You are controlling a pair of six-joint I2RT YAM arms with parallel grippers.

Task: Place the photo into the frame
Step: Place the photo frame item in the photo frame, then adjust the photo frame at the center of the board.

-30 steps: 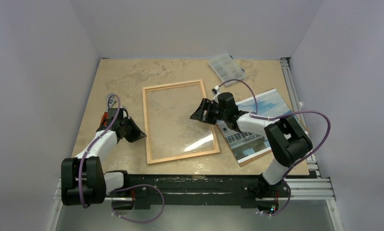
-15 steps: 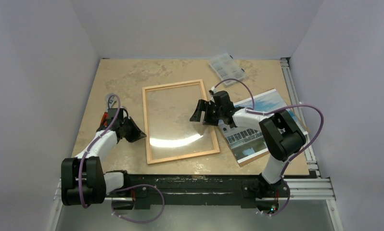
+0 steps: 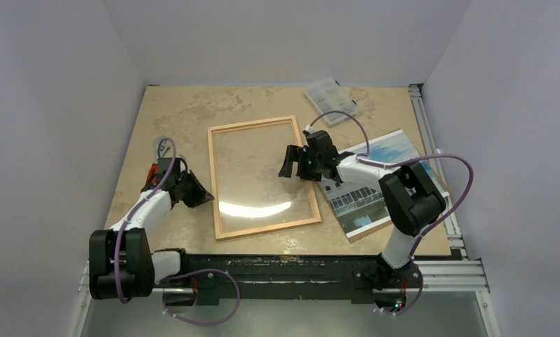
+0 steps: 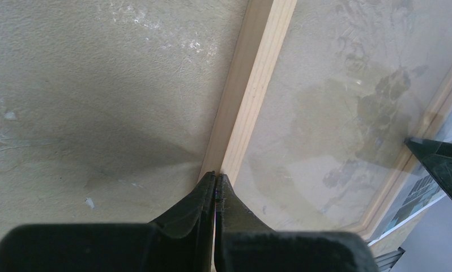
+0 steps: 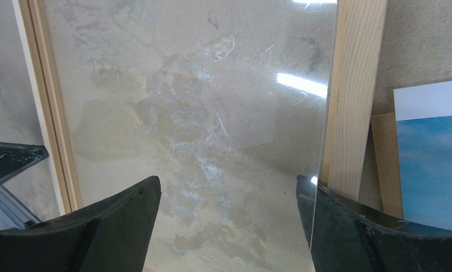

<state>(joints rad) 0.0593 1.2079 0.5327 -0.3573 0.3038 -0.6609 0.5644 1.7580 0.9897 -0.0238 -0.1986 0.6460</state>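
The light wood frame (image 3: 212, 184) with its clear pane lies flat mid-table. The photo (image 3: 386, 158), picture up, lies to its right on a brown backing board (image 3: 367, 234). My right gripper (image 3: 291, 163) is open and empty, low over the frame's right side. In the right wrist view its jaws (image 5: 229, 187) span the pane beside the right rail (image 5: 354, 96); the pane's edge crosses the right fingertip (image 5: 359, 226), and the photo (image 5: 433, 147) is at the right. My left gripper (image 3: 205, 199) is shut, tips (image 4: 216, 175) against the frame's left rail (image 4: 252, 85).
A clear plastic compartment box (image 3: 330, 98) sits at the back, right of centre. A metal rail (image 3: 431, 140) runs along the table's right edge and a black bar (image 3: 284, 267) along the near edge. White walls enclose the table on three sides.
My right gripper has moved lower over the frame's right side. The glare on the pane has shifted left. The left arm has not moved.
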